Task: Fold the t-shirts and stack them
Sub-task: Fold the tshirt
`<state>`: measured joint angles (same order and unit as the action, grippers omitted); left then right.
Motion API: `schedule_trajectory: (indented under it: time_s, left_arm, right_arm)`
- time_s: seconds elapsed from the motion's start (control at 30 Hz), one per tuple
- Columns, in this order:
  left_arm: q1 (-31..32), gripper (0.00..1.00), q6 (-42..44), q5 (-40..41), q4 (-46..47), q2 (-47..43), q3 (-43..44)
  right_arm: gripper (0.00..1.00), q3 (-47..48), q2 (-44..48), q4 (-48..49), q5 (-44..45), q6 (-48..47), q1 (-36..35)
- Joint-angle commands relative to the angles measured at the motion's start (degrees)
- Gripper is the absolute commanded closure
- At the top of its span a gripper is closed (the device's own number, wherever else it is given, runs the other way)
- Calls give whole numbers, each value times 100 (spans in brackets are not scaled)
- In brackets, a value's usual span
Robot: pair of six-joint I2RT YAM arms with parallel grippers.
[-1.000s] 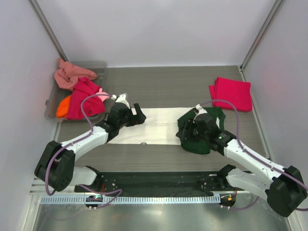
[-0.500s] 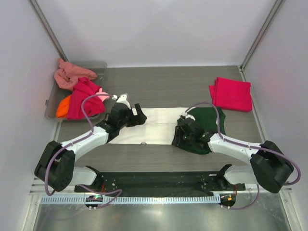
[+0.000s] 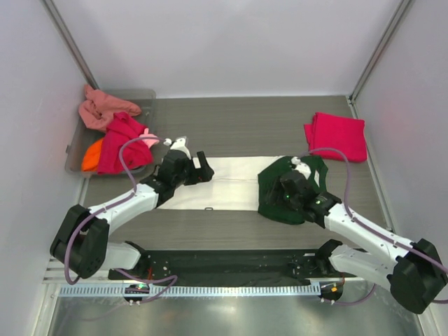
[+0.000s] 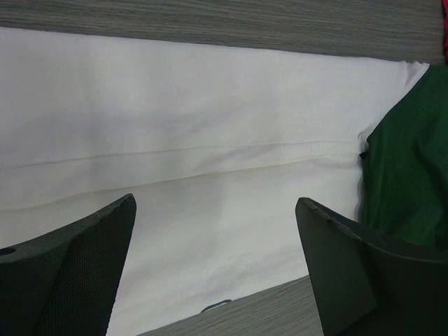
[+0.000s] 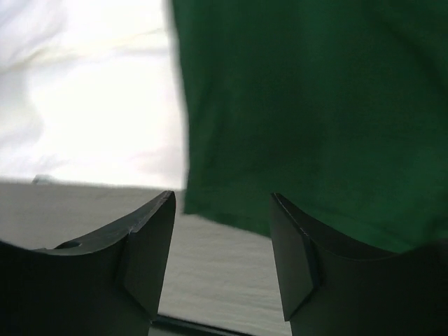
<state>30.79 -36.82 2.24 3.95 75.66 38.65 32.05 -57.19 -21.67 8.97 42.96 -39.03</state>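
Hovering over shirt (image 5: 315, 105) hem, right pincer (image 5: 222, 210) parted

Grey wood-grain table (image 3: 238, 126), plain white walls (image 3: 224, 42) on three sides, metal corner posts (image 3: 68, 42), soft even light

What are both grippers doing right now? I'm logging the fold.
Left gripper: open, empty, over the white shirt body.
Right gripper: open, empty, over its green part.

Two t-shirts lie on the table (image 3: 231, 119): one cream-white and green shirt (image 3: 231, 183) and one folded crimson-pink shirt (image 3: 336, 135). One grey tray (image 3: 73, 157) holds at least three more: salmon shirt (image 3: 101, 108), magenta shirt (image 3: 122, 140), orange shirt (image 3: 91, 155). Two pincers: left pincer (image 4: 215, 203), right pincer (image 5: 222, 197).
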Motion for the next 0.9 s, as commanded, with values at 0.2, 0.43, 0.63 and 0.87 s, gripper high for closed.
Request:
schedule_trajectory:
  time_s: [0.2, 0.43, 0.63, 0.87]
  left_arm:
    - [42, 3, 210, 1215, -1149, 81, 608]
    - [-2, 1, 88, 2289, -1800, 449, 1003]
    - [-327, 1, -238, 2456, -2923, 1732, 2145]
    - [-679, 0, -379, 2483, -3295, 2531, 2647]
  right_arm:
    - [48, -191, 358, -1655, 2196, 1952, 782]
    - [51, -261, -55, -1472, 2539, 2357, 940]
    - [55, -217, -635, -1103, 2346, 2190, 1537]
    - [56, -735, -846, -278, 1854, 2051, 2039]
